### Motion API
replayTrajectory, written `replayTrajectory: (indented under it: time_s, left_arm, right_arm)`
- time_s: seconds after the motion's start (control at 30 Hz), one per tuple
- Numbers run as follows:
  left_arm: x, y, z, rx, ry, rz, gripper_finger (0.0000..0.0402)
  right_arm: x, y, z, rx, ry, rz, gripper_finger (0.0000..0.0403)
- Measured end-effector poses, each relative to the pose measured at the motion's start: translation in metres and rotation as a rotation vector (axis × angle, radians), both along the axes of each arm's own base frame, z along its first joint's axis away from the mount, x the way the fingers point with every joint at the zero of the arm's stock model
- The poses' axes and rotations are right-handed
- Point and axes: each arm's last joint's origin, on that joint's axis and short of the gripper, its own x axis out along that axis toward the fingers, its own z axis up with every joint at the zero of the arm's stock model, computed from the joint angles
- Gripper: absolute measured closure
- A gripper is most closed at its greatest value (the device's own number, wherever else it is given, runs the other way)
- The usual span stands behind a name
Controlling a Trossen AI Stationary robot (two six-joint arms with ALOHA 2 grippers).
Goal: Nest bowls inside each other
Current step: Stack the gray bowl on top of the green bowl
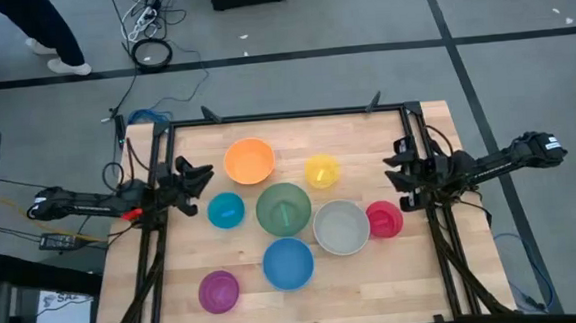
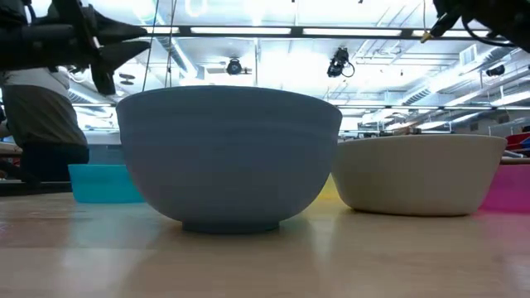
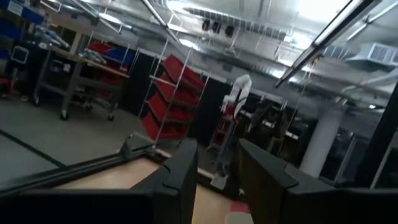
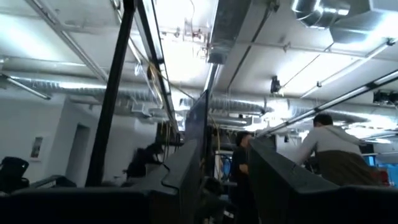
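Observation:
Eight bowls stand apart, upright on their bases on the wooden table: orange (image 1: 249, 161), yellow (image 1: 322, 170), teal (image 1: 226, 210), green (image 1: 284, 209), grey (image 1: 341, 227), red-pink (image 1: 384, 219), blue (image 1: 288, 264) and magenta (image 1: 219, 291). From table height the blue bowl (image 2: 228, 153) fills the front, with the grey bowl (image 2: 418, 174) to its right. My left gripper (image 1: 204, 177) is raised at the table's left side, beside the orange and teal bowls, open and holding nothing (image 3: 217, 155). My right gripper (image 1: 394, 167) hangs at the right side above the red-pink bowl, open and tipped upward (image 4: 227, 146).
A black metal frame (image 1: 285, 115) runs round the table's far, left and right edges. Cables (image 1: 151, 52) lie on the floor beyond the far edge, where a person's feet (image 1: 56, 55) show. Bare wood lies along the near edge, right of the blue bowl (image 1: 376, 286).

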Motion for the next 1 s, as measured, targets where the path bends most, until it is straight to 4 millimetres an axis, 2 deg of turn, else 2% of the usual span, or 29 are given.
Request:
replayTrajectory:
  time_s: [0.1,0.4,0.7,0.83,0.9,1.0]
  left_arm:
    - [-0.002,0.000,0.004,-0.002,-0.048,0.001,0.0281]
    - [-0.006,0.004,0.010,-0.037,-0.105,0.131,0.0281]
    - [-0.005,0.004,0.009,-0.060,-0.094,0.145,0.0281]
    - [0.005,0.004,0.027,-0.017,0.093,0.158,0.0281]
    - [0.014,0.003,0.045,0.005,0.240,0.163,0.0281]
    - [0.035,0.002,0.070,0.059,0.555,0.176,0.0281]
  right_arm:
    - [-0.002,-0.001,0.002,0.004,-0.028,-0.031,0.0280]
    - [-0.005,-0.010,0.004,0.142,-0.028,-0.311,0.0280]
    - [-0.001,-0.011,0.006,0.179,0.025,-0.356,0.0280]
    - [0.024,-0.010,0.028,0.184,0.309,-0.484,0.0280]
    - [0.041,-0.008,0.047,0.162,0.508,-0.546,0.0280]
    - [0.062,-0.010,0.084,0.183,0.775,-0.688,0.0283]
